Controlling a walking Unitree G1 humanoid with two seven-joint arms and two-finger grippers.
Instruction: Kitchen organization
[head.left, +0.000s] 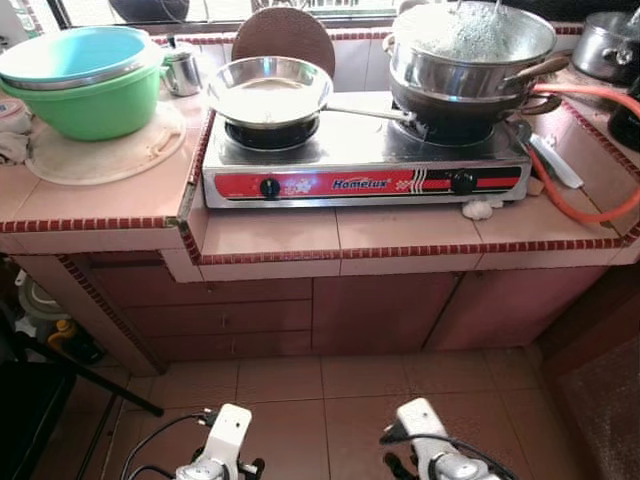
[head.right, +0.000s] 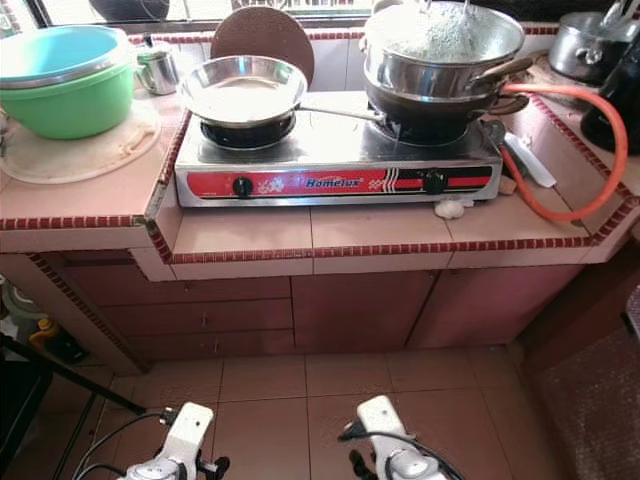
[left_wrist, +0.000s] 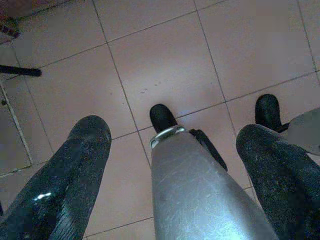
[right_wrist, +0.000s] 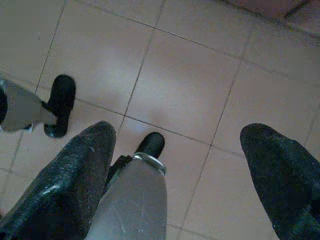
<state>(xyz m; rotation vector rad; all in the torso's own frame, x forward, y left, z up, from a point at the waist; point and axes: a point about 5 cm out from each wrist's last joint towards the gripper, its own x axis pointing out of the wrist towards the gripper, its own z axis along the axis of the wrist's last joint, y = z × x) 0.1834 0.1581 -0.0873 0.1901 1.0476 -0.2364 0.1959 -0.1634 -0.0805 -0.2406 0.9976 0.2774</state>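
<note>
**Both tools low, stove ahead**

Your left tool (left_wrist: 170, 150) and right tool (right_wrist: 185, 155) hang over the tiled floor (right_wrist: 190, 90), fingers spread wide, gripping nothing. Well ahead of and above both, the table (head.left: 270, 235) carries the two-burner gas stove (head.left: 365, 165): frying pan (head.left: 268, 90) ahead of the left tool, stacked pots (head.left: 470, 60) ahead of the right.

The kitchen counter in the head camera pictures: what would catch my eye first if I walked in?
Probably the red-fronted gas stove in the middle of the pink tiled counter, with an empty steel pan on its left burner and stacked pots on the right one. Next, the green basin holding a blue bowl, left of the stove. An orange gas hose loops along the counter's right end.
</note>
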